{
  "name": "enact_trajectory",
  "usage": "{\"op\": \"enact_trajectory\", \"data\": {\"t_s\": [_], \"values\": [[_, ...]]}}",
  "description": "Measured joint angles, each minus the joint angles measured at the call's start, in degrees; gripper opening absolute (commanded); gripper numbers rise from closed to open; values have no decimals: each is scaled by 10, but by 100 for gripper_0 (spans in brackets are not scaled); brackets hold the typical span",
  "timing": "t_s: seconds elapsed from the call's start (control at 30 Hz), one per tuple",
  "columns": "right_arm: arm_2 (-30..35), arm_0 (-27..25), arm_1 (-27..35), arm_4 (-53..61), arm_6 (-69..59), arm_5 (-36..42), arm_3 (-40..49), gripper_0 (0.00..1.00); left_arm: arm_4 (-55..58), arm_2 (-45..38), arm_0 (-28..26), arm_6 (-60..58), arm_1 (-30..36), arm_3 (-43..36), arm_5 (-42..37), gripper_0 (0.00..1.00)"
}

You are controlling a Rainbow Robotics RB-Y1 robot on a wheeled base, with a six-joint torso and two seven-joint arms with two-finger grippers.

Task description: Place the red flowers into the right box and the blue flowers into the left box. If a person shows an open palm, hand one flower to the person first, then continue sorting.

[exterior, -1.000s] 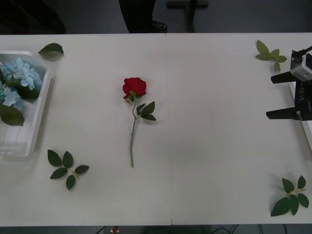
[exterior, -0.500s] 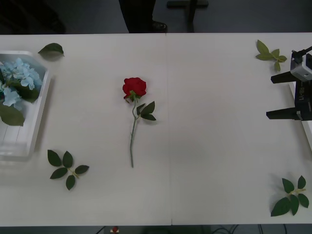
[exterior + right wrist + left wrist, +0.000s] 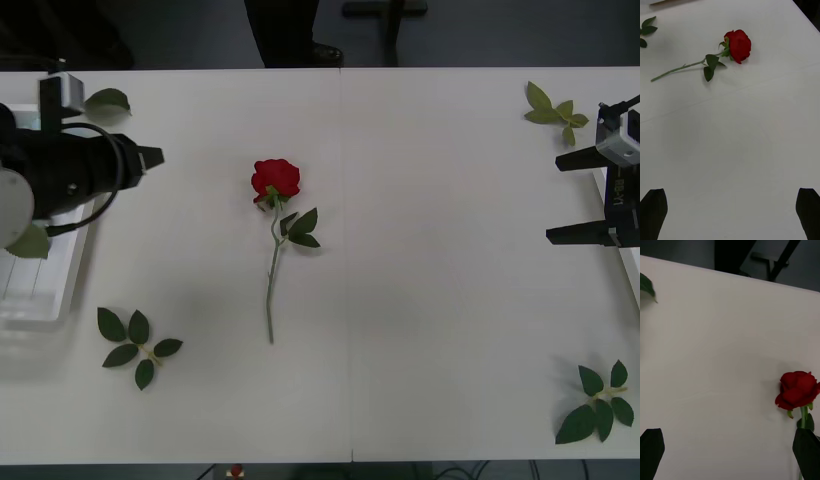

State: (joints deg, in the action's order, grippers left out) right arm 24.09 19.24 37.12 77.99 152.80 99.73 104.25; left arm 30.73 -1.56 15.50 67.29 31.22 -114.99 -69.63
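Mid-table, lone red rose (image 3: pixel 276 180)

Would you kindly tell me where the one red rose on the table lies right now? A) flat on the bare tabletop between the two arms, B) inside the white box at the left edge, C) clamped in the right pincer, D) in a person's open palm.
A: the red rose lies flat on the table, well clear of the left pincer and the open right pincer, touching neither.
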Motion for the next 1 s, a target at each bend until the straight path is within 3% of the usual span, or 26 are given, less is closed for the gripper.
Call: {"op": "enact_trajectory", "data": {"t_s": [0.2,0.47,1.0], "values": [[0,0,0,7,0,0,0,100,-88,93,8,-5,-61,36,17,100],[0,0,0,7,0,0,0,100,-162,194,64,-4,-126,126,17,100],[0,0,0,7,0,3,0,100,-218,221,146,36,-182,308,46,100]]}}
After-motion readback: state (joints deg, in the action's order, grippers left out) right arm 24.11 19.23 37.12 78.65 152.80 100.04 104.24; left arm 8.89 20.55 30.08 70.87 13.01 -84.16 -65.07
